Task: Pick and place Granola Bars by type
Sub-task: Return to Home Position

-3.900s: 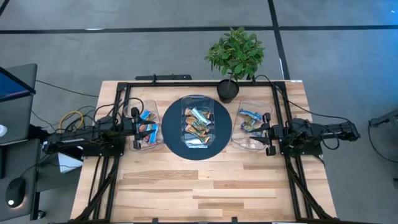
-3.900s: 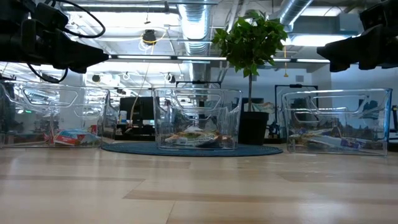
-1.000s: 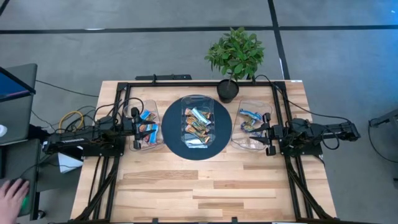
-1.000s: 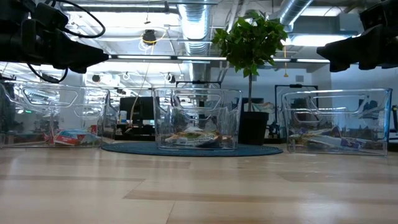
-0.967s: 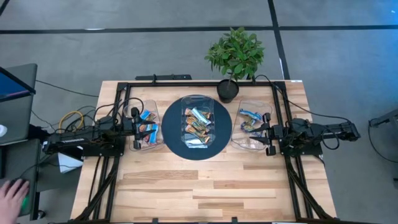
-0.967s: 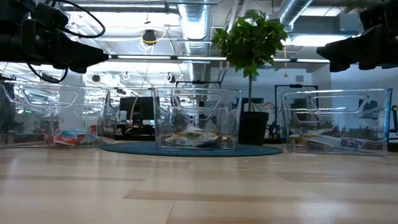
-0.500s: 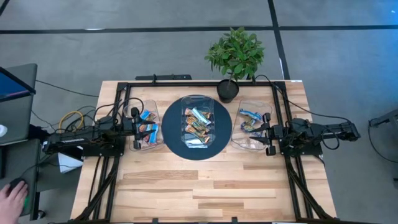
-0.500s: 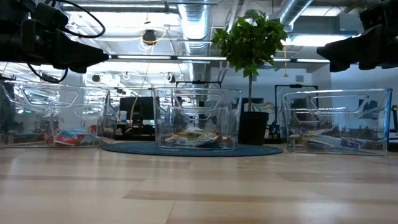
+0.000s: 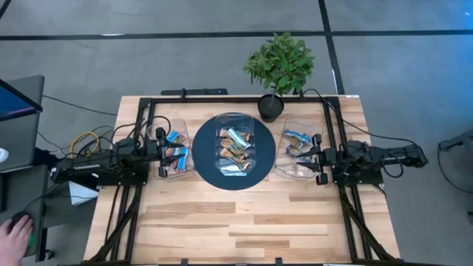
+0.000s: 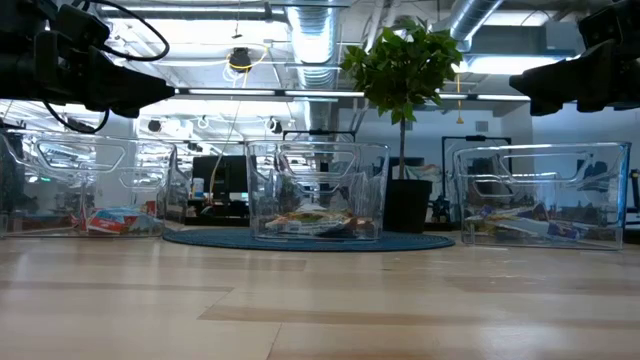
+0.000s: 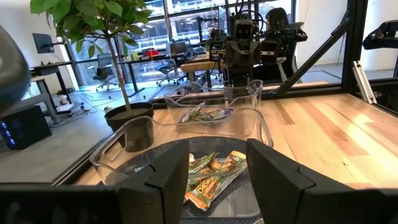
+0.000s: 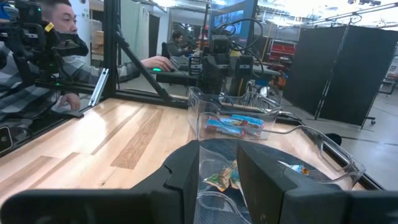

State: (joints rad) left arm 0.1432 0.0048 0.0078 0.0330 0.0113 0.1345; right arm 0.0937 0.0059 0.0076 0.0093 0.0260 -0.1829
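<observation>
The granola bars lie in three clear tubs set in a row across the table. A mixed pile point(image 9: 235, 148) sits in the middle tub, blue and red ones point(image 9: 174, 148) in the left tub, and blue ones point(image 9: 298, 143) in the right tub. My left gripper point(image 9: 160, 152) hovers open over the left tub's outer side, pointing at the middle tub. The left wrist view shows the mixed bars point(image 11: 214, 175) beyond its fingers. My right gripper point(image 9: 319, 158) hovers open over the right tub's outer side, facing the middle tub point(image 12: 225, 177). Both arms hang above the tubs in the low view.
The middle tub stands on a round dark blue mat point(image 9: 205, 164). A potted plant point(image 9: 279, 65) stands at the far edge behind the tubs. A black frame point(image 9: 148, 111) rims the table. The near half of the wooden table point(image 9: 236, 222) is bare. A person's hand point(image 9: 15, 233) shows off the table's left.
</observation>
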